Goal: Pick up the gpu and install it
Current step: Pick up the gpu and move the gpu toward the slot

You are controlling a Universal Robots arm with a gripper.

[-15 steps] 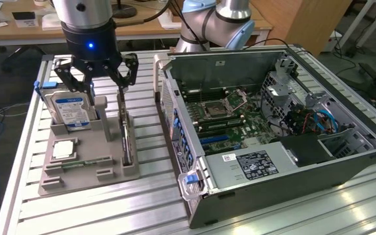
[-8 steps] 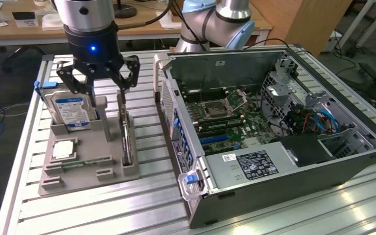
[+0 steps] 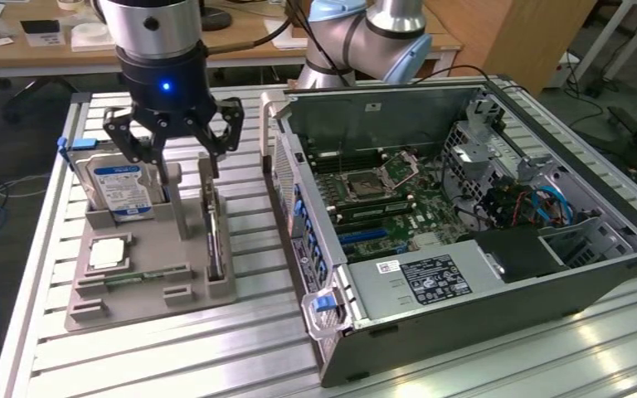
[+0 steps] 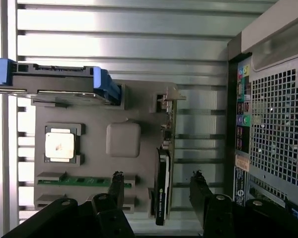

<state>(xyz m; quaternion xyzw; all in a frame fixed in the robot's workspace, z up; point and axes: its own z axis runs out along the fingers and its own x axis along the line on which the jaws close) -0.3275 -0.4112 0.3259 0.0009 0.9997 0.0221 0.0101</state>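
The hand (image 3: 175, 162) (image 4: 157, 174) hovers with its jaws spread wide and nothing in them, one finger on each side of the gpu (image 3: 215, 236) (image 4: 165, 144). The gpu stands on edge in a slot of the grey fixture tray (image 3: 158, 290). The tray also carries a hard drive (image 3: 119, 187), a processor chip (image 3: 109, 251) and a green memory stick (image 3: 133, 276). It sits on the slatted aluminium worktop (image 3: 186, 356) beside the open computer case (image 3: 463, 274) at the exterior view's right.
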